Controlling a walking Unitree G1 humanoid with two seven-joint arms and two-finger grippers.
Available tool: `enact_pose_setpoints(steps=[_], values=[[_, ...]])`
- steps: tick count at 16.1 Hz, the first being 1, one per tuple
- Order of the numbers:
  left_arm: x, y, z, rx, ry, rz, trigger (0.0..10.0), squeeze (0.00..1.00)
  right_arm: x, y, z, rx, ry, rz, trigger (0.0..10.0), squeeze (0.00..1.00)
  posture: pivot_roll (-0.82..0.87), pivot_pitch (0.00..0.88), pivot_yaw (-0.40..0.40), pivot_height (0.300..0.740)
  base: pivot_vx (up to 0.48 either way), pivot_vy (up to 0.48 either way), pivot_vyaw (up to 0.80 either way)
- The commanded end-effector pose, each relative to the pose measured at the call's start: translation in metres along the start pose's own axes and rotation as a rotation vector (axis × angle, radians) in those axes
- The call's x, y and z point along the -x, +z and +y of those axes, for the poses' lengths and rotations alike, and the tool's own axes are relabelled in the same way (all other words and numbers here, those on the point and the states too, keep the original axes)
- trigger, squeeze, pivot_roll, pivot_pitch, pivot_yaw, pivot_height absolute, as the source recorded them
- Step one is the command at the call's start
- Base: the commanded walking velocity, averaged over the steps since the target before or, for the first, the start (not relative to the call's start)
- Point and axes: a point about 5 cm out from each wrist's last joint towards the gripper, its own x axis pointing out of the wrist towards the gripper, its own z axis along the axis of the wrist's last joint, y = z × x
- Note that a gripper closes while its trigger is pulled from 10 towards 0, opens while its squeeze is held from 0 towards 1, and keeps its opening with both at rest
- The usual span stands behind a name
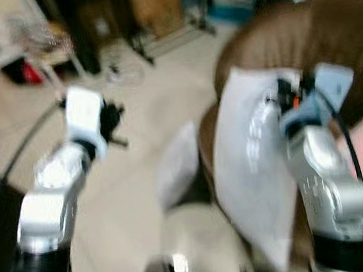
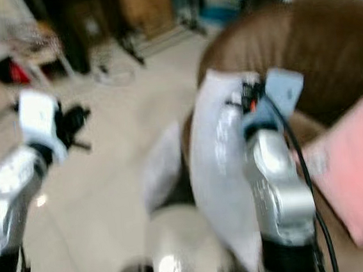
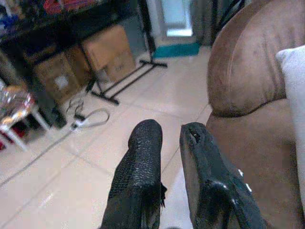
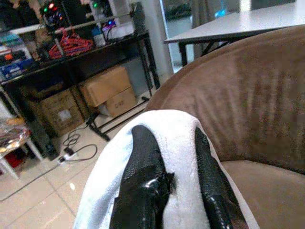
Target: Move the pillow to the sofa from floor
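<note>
Two grippers up | right gripper (image 4: 171,183): fingers clamped on white pillow (image 1: 249,174), held over brown sofa (image 4: 257,105) edge | left gripper (image 3: 167,162): fingers slightly parted, empty, above floor (image 3: 71,191).

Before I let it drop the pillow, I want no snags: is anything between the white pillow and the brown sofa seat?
Nothing visible blocks it. The right gripper holds the white fabric pillow at the brown upholstered sofa; a pink cushion lies off to the right.
</note>
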Motion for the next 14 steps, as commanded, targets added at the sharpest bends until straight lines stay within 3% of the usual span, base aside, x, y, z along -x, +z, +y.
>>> enact_pose_setpoints(steps=[1, 3, 4, 5, 6, 9, 14], values=[[0.003, -0.002, -0.001, -0.009, -0.014, 0.023, 10.0, 0.00, 0.003, 0.011, 0.003, -0.014, 0.015, -0.052, 0.0, 0.00, -0.13, 0.000, 0.069, 0.740, 0.000, 0.000, 0.00], [0.003, -0.002, -0.002, 0.019, -0.005, 0.014, 10.0, 0.00, 0.004, 0.008, 0.005, -0.020, 0.029, -0.036, 0.0, 0.00, -0.13, 0.000, 0.069, 0.740, 0.000, 0.000, 0.00], [0.001, -0.002, 0.003, -0.030, 0.040, 0.008, 10.0, 0.00, 0.005, 0.007, 0.006, -0.020, 0.034, -0.030, 0.0, 0.00, -0.13, 0.000, 0.069, 0.740, 0.000, 0.000, 0.00], [0.000, -0.001, 0.005, -0.016, 0.068, -0.005, 10.0, 0.00, 0.005, 0.006, 0.006, -0.023, 0.040, -0.024, 0.0, 0.00, -0.13, 0.000, 0.069, 0.740, 0.000, 0.000, 0.00], [0.000, -0.001, 0.006, -0.002, 0.069, -0.006, 10.0, 0.00, 0.005, 0.005, 0.007, -0.024, 0.041, -0.023, 0.0, 0.00, -0.13, 0.000, 0.069, 0.740, 0.000, 0.000, 0.00], [0.004, -0.003, 0.001, -0.081, 0.038, -0.017, 10.0, 0.00, 0.008, -0.001, 0.003, -0.037, 0.037, 0.001, 0.0, 0.00, -0.13, 0.000, 0.068, 0.740, 0.000, 0.000, 0.00], [0.006, -0.008, -0.003, -0.085, 0.016, -0.025, 10.0, 0.00, 0.012, -0.009, -0.003, -0.036, 0.009, 0.021, 0.0, 0.00, -0.12, 0.000, 0.069, 0.740, 0.000, 0.000, 0.00]])
